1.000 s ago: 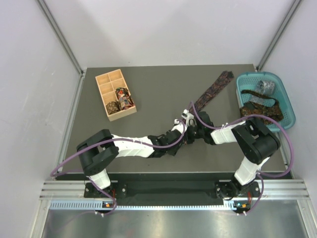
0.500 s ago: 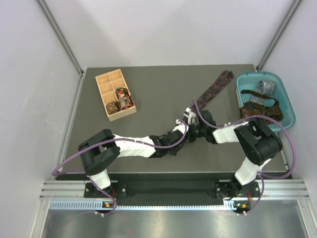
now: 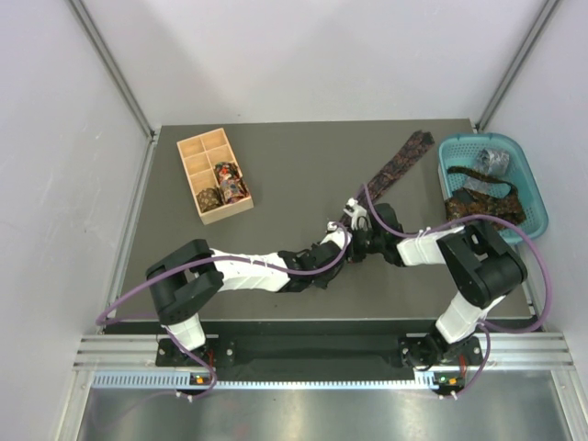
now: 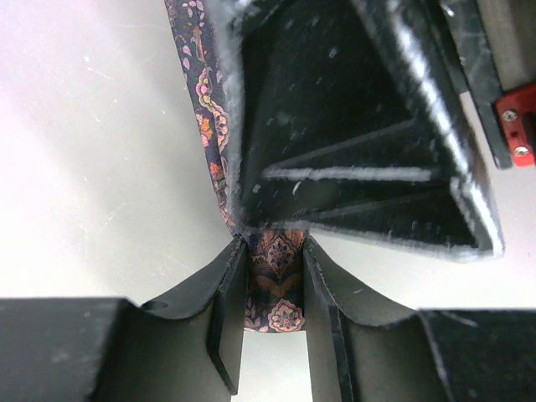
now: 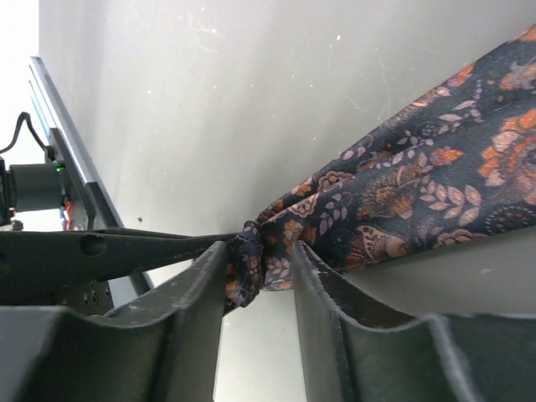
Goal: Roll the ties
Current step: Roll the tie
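A maroon-brown paisley tie (image 3: 395,165) lies slantwise on the grey table, wide end at the far right. Its narrow near end is bunched into a small roll where both grippers meet. In the left wrist view my left gripper (image 4: 275,272) is shut on that end (image 4: 276,306), with the right gripper's black finger (image 4: 352,142) just above it. In the right wrist view my right gripper (image 5: 258,268) stands slightly open astride the bunched end (image 5: 251,255). The fabric brushes both inner faces, and the left finger (image 5: 126,243) reaches in from the left.
A tan wooden compartment box (image 3: 197,152) stands at the far left with rolled ties (image 3: 227,177) in two compartments. A teal basket (image 3: 531,179) at the far right holds more ties (image 3: 482,197). Both forearms lie low across the table's near middle.
The right arm has edged slightly toward the far side, and its jaws have eased apart. The left gripper keeps its hold, and the tie lies as before.
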`<state>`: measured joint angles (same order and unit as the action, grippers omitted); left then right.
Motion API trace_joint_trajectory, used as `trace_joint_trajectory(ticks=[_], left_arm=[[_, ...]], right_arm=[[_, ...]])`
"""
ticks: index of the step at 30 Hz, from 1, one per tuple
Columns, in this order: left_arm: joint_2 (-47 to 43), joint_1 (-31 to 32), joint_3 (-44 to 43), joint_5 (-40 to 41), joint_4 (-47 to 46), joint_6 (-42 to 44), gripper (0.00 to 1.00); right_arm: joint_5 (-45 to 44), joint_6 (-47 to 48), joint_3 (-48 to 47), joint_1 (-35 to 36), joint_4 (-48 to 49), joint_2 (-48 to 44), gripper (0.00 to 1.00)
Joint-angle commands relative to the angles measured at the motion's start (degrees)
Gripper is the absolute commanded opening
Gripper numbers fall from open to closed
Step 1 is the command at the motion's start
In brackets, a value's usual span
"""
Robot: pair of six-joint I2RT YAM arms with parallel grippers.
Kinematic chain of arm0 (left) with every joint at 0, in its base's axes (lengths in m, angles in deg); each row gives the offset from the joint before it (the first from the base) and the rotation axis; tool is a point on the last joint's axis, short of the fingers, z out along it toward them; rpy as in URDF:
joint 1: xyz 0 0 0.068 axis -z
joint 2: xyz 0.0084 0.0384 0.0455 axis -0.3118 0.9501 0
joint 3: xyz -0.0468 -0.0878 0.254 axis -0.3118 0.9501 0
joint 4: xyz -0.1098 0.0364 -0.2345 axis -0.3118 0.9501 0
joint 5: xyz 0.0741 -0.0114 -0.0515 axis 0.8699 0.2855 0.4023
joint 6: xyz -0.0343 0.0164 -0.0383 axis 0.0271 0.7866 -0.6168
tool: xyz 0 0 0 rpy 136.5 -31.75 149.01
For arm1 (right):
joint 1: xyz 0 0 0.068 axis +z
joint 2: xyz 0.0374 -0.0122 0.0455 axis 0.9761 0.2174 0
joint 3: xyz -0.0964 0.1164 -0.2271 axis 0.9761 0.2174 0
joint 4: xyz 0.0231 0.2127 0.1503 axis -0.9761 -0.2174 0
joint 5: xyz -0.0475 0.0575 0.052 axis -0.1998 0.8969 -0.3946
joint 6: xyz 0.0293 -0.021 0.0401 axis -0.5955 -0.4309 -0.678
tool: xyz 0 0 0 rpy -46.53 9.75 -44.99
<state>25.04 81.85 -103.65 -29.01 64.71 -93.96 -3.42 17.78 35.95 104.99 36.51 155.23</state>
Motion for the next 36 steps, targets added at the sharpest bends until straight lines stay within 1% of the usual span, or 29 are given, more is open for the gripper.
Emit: trace_joint_trajectory(ticks=[1, 3, 4, 6, 7, 9, 12, 18, 23, 26, 32, 36], left_arm=[[3.3, 0.4, 1.1, -1.3, 8.0, 0.9, 0.34], [3.6, 0.4, 0.9, -1.1, 8.5, 0.9, 0.34], [3.7, 0.5, 0.8, -0.9, 8.6, 0.9, 0.34], [3.8, 0.4, 0.6, -0.7, 8.8, 0.8, 0.34], [3.7, 0.4, 0.5, -0.8, 8.9, 0.8, 0.35], [3.4, 0.5, 0.4, -1.4, 8.8, 1.0, 0.38], [2.7, 0.3, 0.1, -1.5, 8.7, 1.3, 0.4], [2.6, 0.1, -1.8, -2.0, 9.4, 1.8, 0.51], [3.3, -1.0, -3.9, -3.6, 9.2, 2.4, 0.54], [3.9, -1.9, -4.2, -4.1, 9.2, 2.8, 0.52], [4.0, -3.3, -2.4, -5.2, 7.9, 2.4, 0.44], [4.3, -3.4, -1.7, -4.4, 8.3, 1.5, 0.39]], right_arm=[[-1.9, 2.3, 0.9, -1.4, -0.4, -2.1, 0.35], [-1.9, 2.4, 1.1, -1.5, -0.4, -2.6, 0.28], [-1.8, 2.4, 1.2, -1.5, -0.4, -2.6, 0.21], [-1.5, 2.5, 1.2, -1.5, -0.3, -2.3, 0.14], [-1.2, 2.4, 1.2, -1.5, -0.2, -1.9, 0.06], [0.1, 2.3, 1.1, -1.5, 0.3, -1.2, 0.01], [1.2, 2.1, 0.6, -1.4, 0.6, 0.3, 0.0], [2.1, 2.4, -0.4, -1.2, 0.2, 1.9, 0.0], [2.5, 2.8, -0.8, -0.8, 0.0, 2.3, 0.0], [2.7, 2.8, -1.0, -0.9, 0.1, 2.2, 0.0], [3.0, 3.0, -1.6, -0.8, 0.1, 2.0, 0.0], [3.2, 3.0, -1.8, -0.8, 0.1, 2.4, 0.01]])
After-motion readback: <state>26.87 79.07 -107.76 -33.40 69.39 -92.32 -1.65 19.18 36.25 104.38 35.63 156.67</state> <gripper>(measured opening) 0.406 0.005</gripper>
